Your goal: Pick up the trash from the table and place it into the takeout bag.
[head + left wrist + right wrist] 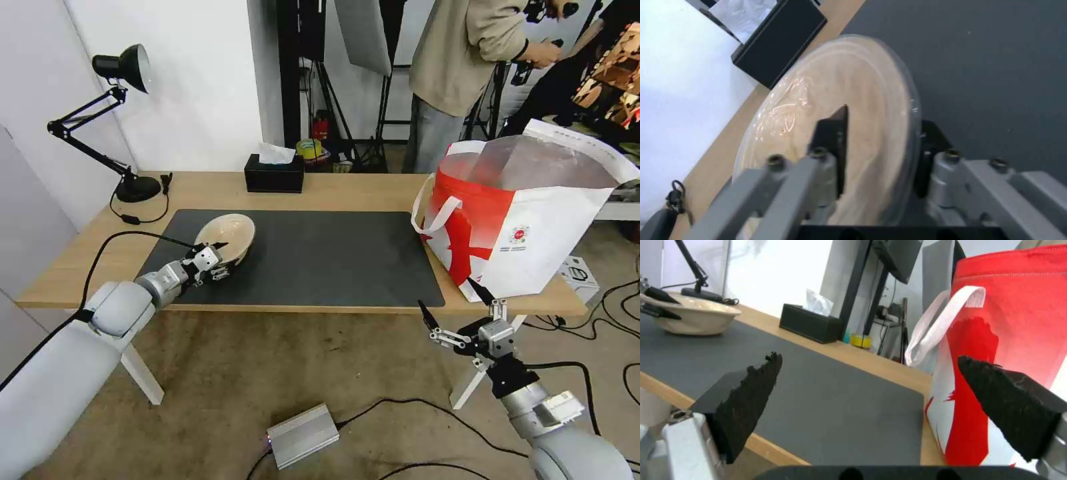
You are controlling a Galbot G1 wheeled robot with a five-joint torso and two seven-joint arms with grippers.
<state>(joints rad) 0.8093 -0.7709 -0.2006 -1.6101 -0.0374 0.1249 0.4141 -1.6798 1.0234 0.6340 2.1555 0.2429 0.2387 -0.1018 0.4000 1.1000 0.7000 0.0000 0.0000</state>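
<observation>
A long wooden table (347, 193) carries a grey mat (320, 257). At the mat's left end the left gripper (215, 256) is closing around the tilted beige bowl's (227, 237) rim; next, carrying it to the bag (533, 220) right of the mat. The right gripper (457, 308) hangs wide open and empty below the mat's right corner.

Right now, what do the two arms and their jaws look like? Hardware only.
Both arms have smooth white-grey rounded shells narrowing to silver metal wrists. The left gripper and right gripper are grey bolted linkages ending in black, pointed, wedge-shaped jaws; the right wrist view shows their inner faces rough and serrated. A black cable runs along the left arm, another trails from the right wrist.
</observation>
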